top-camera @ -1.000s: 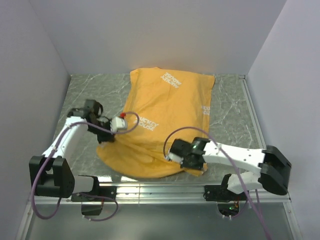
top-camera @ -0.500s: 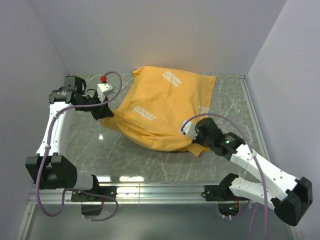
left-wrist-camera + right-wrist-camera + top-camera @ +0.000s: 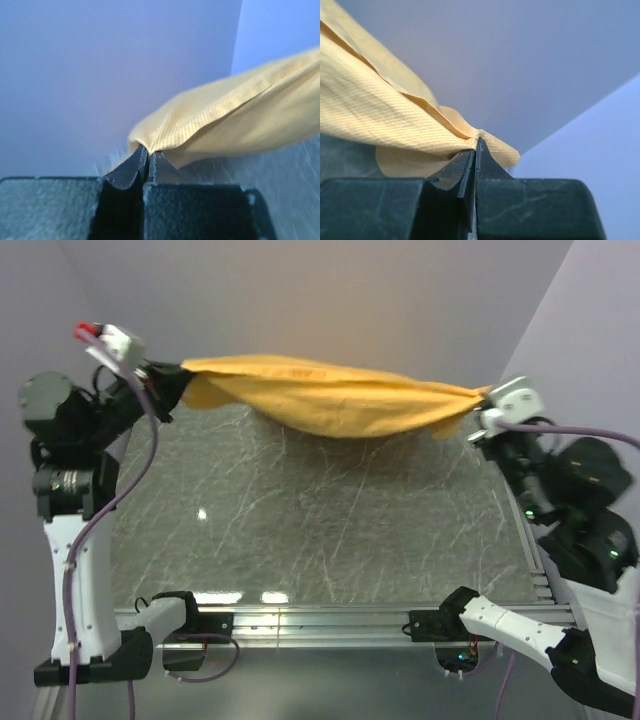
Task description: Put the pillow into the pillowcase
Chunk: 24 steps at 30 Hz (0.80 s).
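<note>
The orange pillowcase (image 3: 330,400) hangs in the air well above the table, stretched sideways and sagging in the middle. My left gripper (image 3: 178,380) is shut on its left end, where the cloth (image 3: 225,120) runs out from the pinched tips (image 3: 148,152). My right gripper (image 3: 480,402) is shut on the right end, and the fabric (image 3: 365,110) bunches at its closed tips (image 3: 477,144). The pillow is out of view; no cream surface shows outside the case.
Below the hanging cloth lies the grey marbled table (image 3: 300,530). White walls (image 3: 330,300) close in the back and both sides. A metal rail (image 3: 320,620) with the arm bases runs along the near edge.
Both arms have swung up and apart from the table, lifting the pillowcase off the surface and pulling it taut between them. Both grips have stayed shut.
</note>
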Each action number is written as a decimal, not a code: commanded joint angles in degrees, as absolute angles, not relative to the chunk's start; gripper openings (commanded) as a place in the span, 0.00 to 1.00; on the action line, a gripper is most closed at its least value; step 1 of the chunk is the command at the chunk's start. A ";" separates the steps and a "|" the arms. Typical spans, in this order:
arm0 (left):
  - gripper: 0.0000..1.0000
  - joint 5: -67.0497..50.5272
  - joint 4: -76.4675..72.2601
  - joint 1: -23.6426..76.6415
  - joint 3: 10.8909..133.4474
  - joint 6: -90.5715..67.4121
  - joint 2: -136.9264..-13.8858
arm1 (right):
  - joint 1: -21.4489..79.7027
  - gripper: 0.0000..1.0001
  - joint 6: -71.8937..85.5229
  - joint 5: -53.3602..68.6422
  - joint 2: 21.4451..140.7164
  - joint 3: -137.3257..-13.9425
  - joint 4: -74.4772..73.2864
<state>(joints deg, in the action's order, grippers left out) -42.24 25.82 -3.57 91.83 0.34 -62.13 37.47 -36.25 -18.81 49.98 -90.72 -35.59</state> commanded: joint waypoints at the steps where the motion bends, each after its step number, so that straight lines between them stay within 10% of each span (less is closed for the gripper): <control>1: 0.00 -35.60 8.97 -3.78 99.13 -11.07 -59.07 | 37.26 0.00 -35.77 -24.96 49.48 -102.00 -29.71; 11: 0.00 -30.58 -1.58 -3.78 110.57 -13.97 -58.36 | 37.18 0.00 -34.37 -21.98 51.24 -120.68 -32.87; 24: 0.01 -36.22 -7.20 -2.03 75.79 -11.09 -60.45 | 33.86 0.00 -38.85 -22.33 42.36 -65.33 -5.82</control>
